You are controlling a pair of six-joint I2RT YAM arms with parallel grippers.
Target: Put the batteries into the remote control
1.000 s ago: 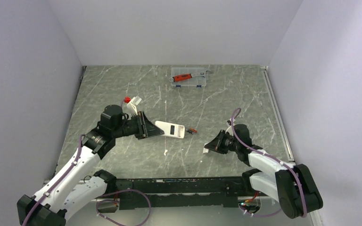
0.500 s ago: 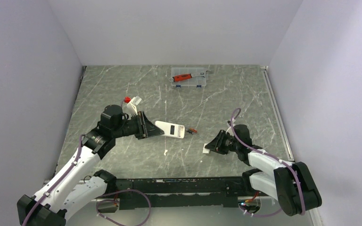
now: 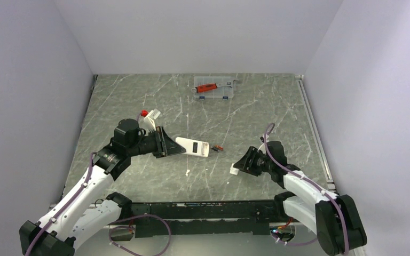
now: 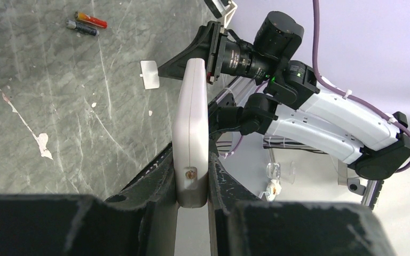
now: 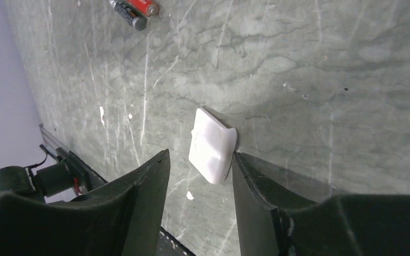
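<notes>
Grips remote control (image 4: 191,122) by one end in left gripper (image 4: 192,184), clamped, with batteries (image 4: 86,24) loose on table (image 3: 256,106) just past its free end. Has just spread right gripper (image 5: 200,160) apart, leaving small white square piece (image 5: 212,152) flat between its fingers. Probably frees that arm for batteries. No legible writing.

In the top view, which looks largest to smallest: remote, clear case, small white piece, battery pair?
1. clear case
2. remote
3. small white piece and battery pair: both tiny, too alike to rank.
</notes>
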